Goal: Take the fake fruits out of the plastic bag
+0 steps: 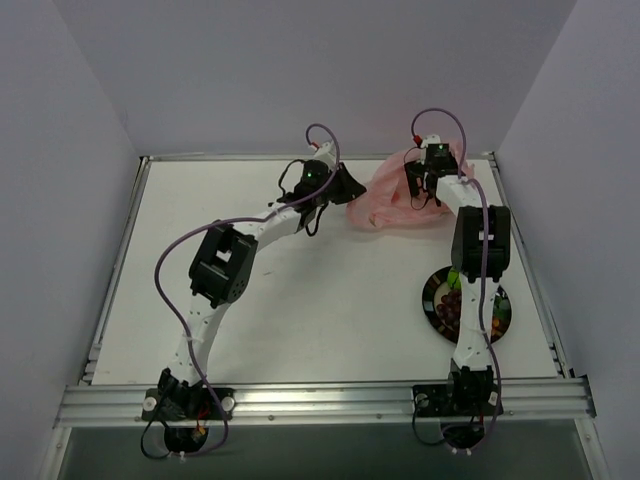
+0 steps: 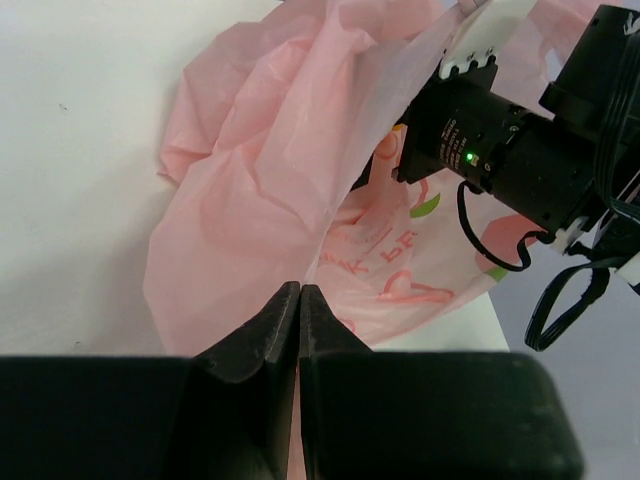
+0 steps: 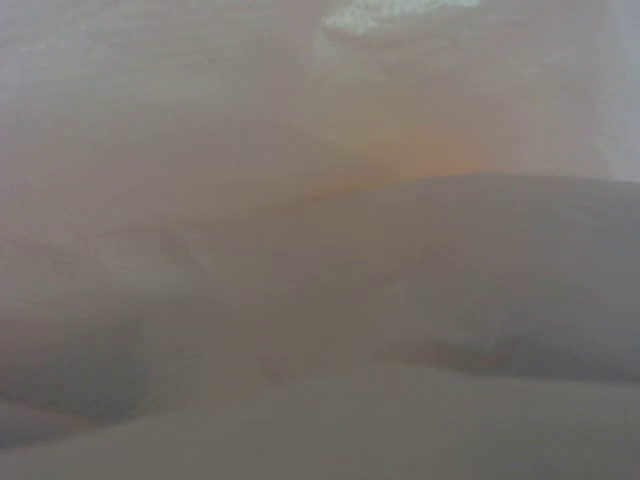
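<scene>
The left arm [image 1: 220, 265] and right arm [image 1: 480, 240] are white tubes with boxy black joints, each trailing a purple cable [image 1: 158, 275]. The left gripper [image 2: 299, 290] has black wedge fingers [image 2: 250, 345].

material log | I see the plastic bag [image 2: 270, 190] as thin pink film, crinkled, half see-through, slight sheen | left gripper [image 2: 300, 292]: matt black plastic, smooth | table [image 1: 330, 300], centre of frame: white, matt, smooth | rail [image 1: 320, 402], bottom edge: bare grey metal | plate [image 1: 427, 300], lower right: glossy black rim
</scene>
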Robot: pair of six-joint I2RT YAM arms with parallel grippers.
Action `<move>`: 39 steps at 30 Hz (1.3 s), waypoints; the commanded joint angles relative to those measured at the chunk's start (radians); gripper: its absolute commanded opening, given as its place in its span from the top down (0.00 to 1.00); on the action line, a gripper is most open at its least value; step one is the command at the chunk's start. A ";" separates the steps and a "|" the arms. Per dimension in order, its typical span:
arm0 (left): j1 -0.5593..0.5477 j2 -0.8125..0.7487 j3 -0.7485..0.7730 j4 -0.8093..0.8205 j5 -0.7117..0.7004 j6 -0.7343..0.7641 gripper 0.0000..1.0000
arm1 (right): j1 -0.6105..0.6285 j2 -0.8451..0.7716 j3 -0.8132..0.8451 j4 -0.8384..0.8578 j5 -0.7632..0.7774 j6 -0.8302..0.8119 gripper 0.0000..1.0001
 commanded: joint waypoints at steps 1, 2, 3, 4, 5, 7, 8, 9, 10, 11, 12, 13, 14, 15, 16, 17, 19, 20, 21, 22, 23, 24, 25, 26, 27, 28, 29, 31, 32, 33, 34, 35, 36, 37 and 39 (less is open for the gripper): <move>0.006 0.004 0.097 -0.019 0.024 0.028 0.98 | -0.030 0.045 0.086 -0.017 -0.003 -0.034 0.00; 0.004 0.010 0.106 -0.020 0.024 0.028 0.98 | -0.056 0.059 0.104 -0.026 -0.006 -0.025 0.00; 0.004 0.022 0.121 -0.022 0.026 0.026 0.98 | -0.062 0.082 0.136 -0.026 -0.006 -0.022 0.00; 0.006 0.027 0.127 -0.021 0.027 0.026 0.98 | -0.067 0.091 0.147 -0.028 -0.003 -0.019 0.00; 0.006 0.036 0.133 -0.019 0.030 0.025 0.98 | -0.077 0.101 0.158 -0.027 0.003 -0.014 0.00; 0.004 0.041 0.141 -0.014 0.031 0.025 0.98 | -0.085 0.130 0.200 -0.066 -0.008 -0.010 0.00; 0.004 0.044 0.141 -0.013 0.032 0.025 0.98 | -0.090 0.141 0.212 -0.066 -0.017 -0.001 0.00; 0.003 0.044 0.144 -0.010 0.034 0.025 0.98 | -0.093 0.157 0.223 -0.066 -0.020 0.007 0.00; 0.001 0.045 0.144 -0.010 0.035 0.025 0.97 | -0.096 0.164 0.247 -0.072 -0.032 0.018 0.02; 0.003 0.044 0.143 -0.008 0.037 0.025 0.98 | -0.096 0.168 0.255 -0.080 -0.060 0.029 0.15; 0.003 0.041 0.138 -0.004 0.040 0.025 0.98 | -0.096 0.158 0.255 -0.085 -0.113 0.057 0.24; 0.003 0.038 0.121 0.001 0.041 0.026 0.98 | -0.094 0.142 0.217 -0.080 -0.150 0.068 0.36; 0.001 0.027 0.111 0.012 0.041 0.028 0.98 | -0.091 0.119 0.188 -0.073 -0.204 0.087 0.66; 0.000 0.021 0.097 0.019 0.041 0.028 0.98 | -0.087 0.063 0.152 -0.059 -0.251 0.136 0.73; 0.001 0.010 0.077 0.035 0.038 0.025 0.98 | -0.070 0.026 0.047 0.007 -0.341 0.153 0.77; 0.001 -0.016 0.027 0.074 0.029 0.021 0.98 | -0.056 -0.062 -0.016 0.048 -0.371 0.167 0.85; 0.000 -0.042 -0.024 0.102 0.026 0.014 0.98 | 0.006 -0.149 -0.131 0.142 -0.420 0.193 0.86; 0.001 -0.069 -0.070 0.120 0.024 0.014 0.98 | 0.027 -0.219 -0.208 0.151 -0.433 0.190 0.86; 0.000 -0.085 -0.099 0.134 0.024 0.012 0.98 | 0.047 -0.255 -0.242 0.161 -0.442 0.187 0.86; 0.001 -0.105 -0.130 0.151 0.023 0.011 0.98 | 0.082 -0.285 -0.277 0.183 -0.453 0.187 0.86; 0.001 -0.146 -0.191 0.177 0.021 0.011 0.98 | 0.094 -0.353 -0.341 0.193 -0.453 0.190 0.84; 0.000 -0.168 -0.222 0.182 0.014 0.017 0.98 | 0.100 -0.390 -0.377 0.213 -0.453 0.200 0.83; 0.001 -0.192 -0.251 0.188 0.009 0.024 0.98 | 0.100 -0.425 -0.414 0.267 -0.456 0.238 0.83; 0.003 -0.241 -0.305 0.196 0.001 0.037 0.98 | 0.099 -0.489 -0.464 0.279 -0.453 0.256 0.79; 0.001 -0.269 -0.326 0.193 -0.024 0.066 0.98 | 0.099 -0.522 -0.481 0.282 -0.444 0.268 0.76; 0.004 -0.293 -0.343 0.182 -0.040 0.083 0.90 | 0.099 -0.551 -0.500 0.289 -0.427 0.276 0.71; 0.006 -0.341 -0.356 0.153 -0.054 0.103 0.82 | 0.102 -0.615 -0.523 0.300 -0.402 0.320 0.61; 0.017 -0.382 -0.347 0.109 -0.083 0.153 0.56 | 0.102 -0.677 -0.590 0.317 -0.318 0.360 0.56; 0.020 -0.384 -0.328 0.048 -0.085 0.170 0.49 | 0.099 -0.738 -0.616 0.325 -0.280 0.396 0.51; 0.023 -0.378 -0.264 0.009 -0.083 0.202 0.43 | 0.096 -0.764 -0.662 0.335 -0.207 0.414 0.47; 0.024 -0.352 -0.224 -0.034 -0.074 0.221 0.38 | 0.090 -0.787 -0.678 0.334 -0.171 0.429 0.43; 0.024 -0.331 -0.183 -0.106 -0.066 0.242 0.28 | 0.079 -0.825 -0.691 0.334 -0.143 0.444 0.33; 0.024 -0.308 -0.138 -0.137 -0.051 0.274 0.25 | 0.046 -0.839 -0.701 0.326 -0.081 0.491 0.29; 0.026 -0.259 -0.056 -0.189 -0.014 0.284 0.23 | 0.018 -0.850 -0.708 0.316 -0.072 0.519 0.25; 0.026 -0.211 0.014 -0.211 0.039 0.301 0.18 | -0.077 -0.878 -0.715 0.296 -0.071 0.591 0.19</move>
